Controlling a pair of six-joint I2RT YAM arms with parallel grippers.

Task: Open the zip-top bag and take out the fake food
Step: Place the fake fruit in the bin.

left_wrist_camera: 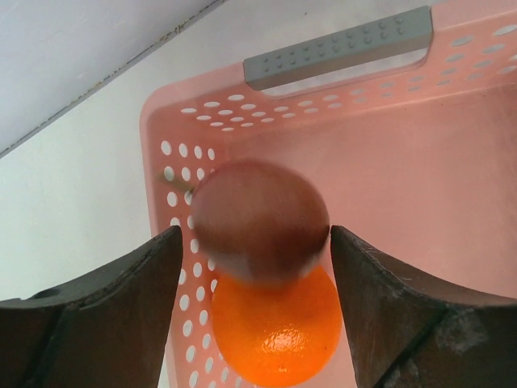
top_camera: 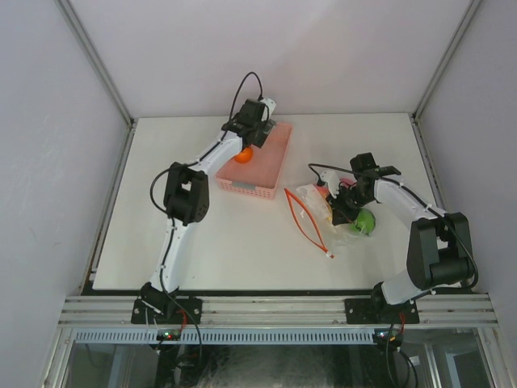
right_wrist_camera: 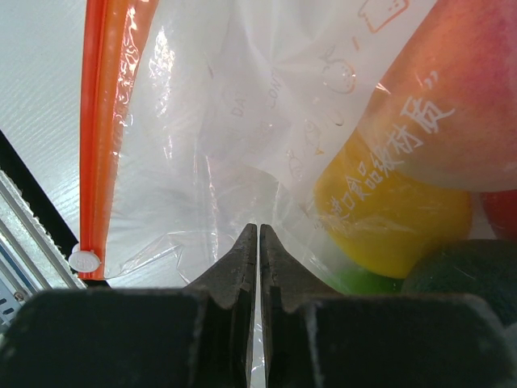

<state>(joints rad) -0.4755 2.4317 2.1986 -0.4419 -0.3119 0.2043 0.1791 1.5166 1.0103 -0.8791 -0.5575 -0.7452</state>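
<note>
Removal looks partly done: an orange piece point(left_wrist_camera: 279, 339) lies in the pink basket point(left_wrist_camera: 420, 162), and the left pincer point(left_wrist_camera: 254, 234), released above it, has a blurred brown piece point(left_wrist_camera: 258, 214) loose between its jaws. Right pincer point(right_wrist_camera: 258, 234) is clenched on the zip-top bag point(right_wrist_camera: 202, 145) on the surface point(top_camera: 226, 242); yellow, peach and green fake food point(right_wrist_camera: 388, 218) is yet to come out.

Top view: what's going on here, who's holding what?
The left gripper hangs over the pink basket with its jaws open. A blurred brown piece between them looks released, above an orange lying in the basket. The right gripper is shut on the film of the zip-top bag on the table, with peach, yellow and green fake food inside it.
</note>
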